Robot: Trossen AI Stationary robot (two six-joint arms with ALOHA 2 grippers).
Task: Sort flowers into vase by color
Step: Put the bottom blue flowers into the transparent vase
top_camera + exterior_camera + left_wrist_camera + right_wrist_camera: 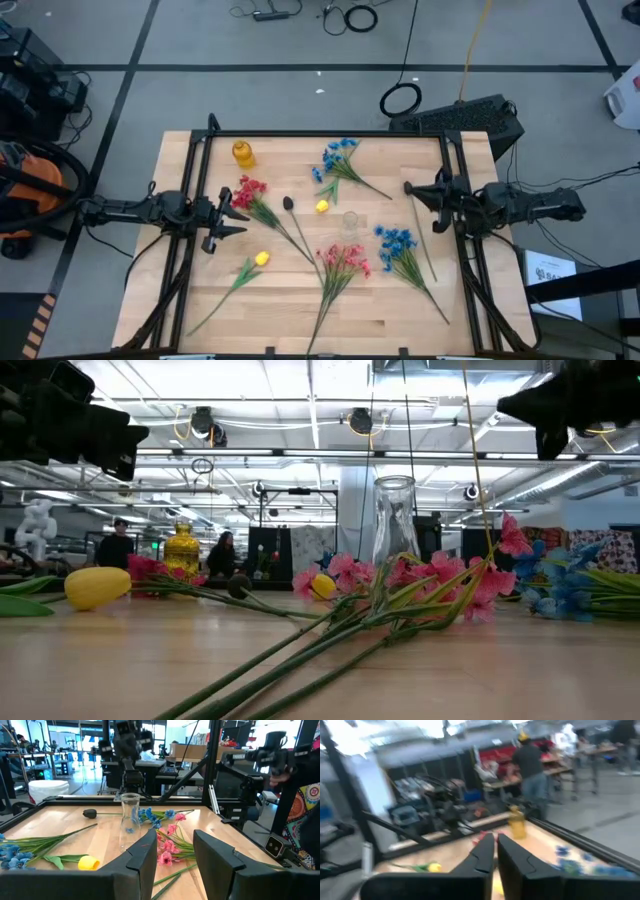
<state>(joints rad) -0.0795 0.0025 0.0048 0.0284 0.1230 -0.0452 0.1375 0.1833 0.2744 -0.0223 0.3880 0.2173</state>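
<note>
- The left gripper (228,214) hovers at the table's (180,280) nine o'clock edge with its fingers spread apart, gripping nothing; the left wrist view shows a clear gap between them.
- Nearest that claw is the red sprig (250,192), just beside it toward two o'clock, its stem running away toward five o'clock. A yellow bud (261,258) lies toward its five o'clock, with the stem trailing to seven.
- At mid-table lie the pink sprig (342,262), stem pointing to six, a dark bud (288,203) and a second yellow bud (322,206).
- The clear vase (350,224) stands upright and empty near the centre; the amber vase (243,152) stands at the table's eleven o'clock corner.
- Two blue sprigs, one at twelve (338,160) and one toward four (397,243), lie closer to the right gripper (412,192), which hangs at three o'clock with fingers nearly touching and nothing held.
- My judgement: the left arm is the nearer one to take the red sprig, closing across its stem.
- The clear vase is faint from above; the low view shows its outline (396,520) plainly.
</note>
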